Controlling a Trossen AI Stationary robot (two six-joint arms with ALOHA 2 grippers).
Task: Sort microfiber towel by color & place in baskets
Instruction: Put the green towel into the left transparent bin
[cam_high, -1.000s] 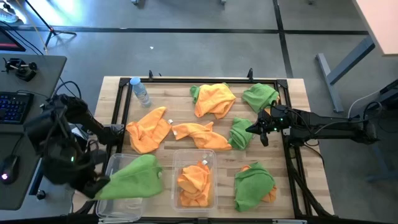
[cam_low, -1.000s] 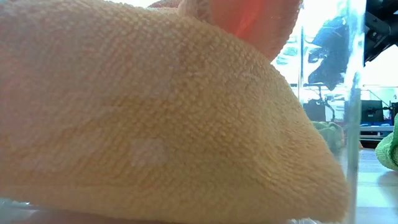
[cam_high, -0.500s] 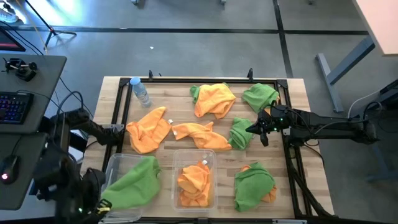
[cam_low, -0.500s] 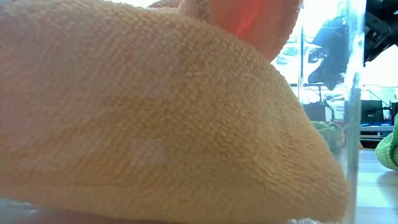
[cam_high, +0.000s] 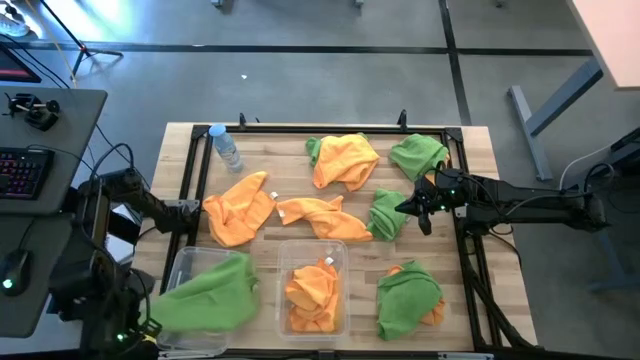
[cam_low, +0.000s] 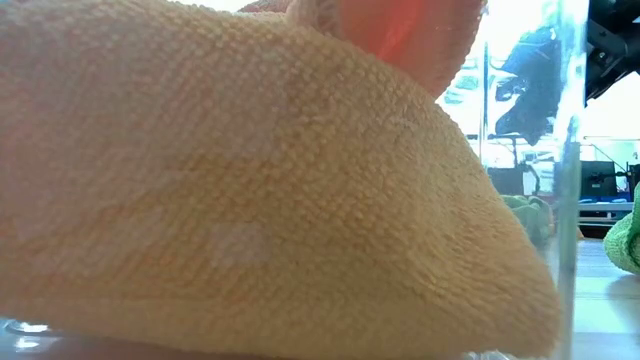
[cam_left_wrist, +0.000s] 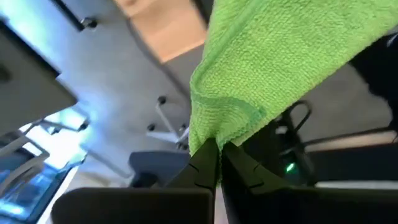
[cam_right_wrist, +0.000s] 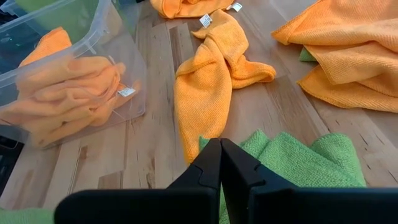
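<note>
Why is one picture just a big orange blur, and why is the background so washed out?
Low view: an orange towel sits right against the lens, filling the frame; the bright room behind it is blown out to white. Left wrist view: the floor behind the green towel looks soft and glary.

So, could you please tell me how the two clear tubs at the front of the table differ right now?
The left tub holds a green cloth that spills over its wall, pinched by the shut left gripper; the middle tub holds orange cloths tucked inside, with no gripper near. Both are clear, low-walled and rectangular.
</note>
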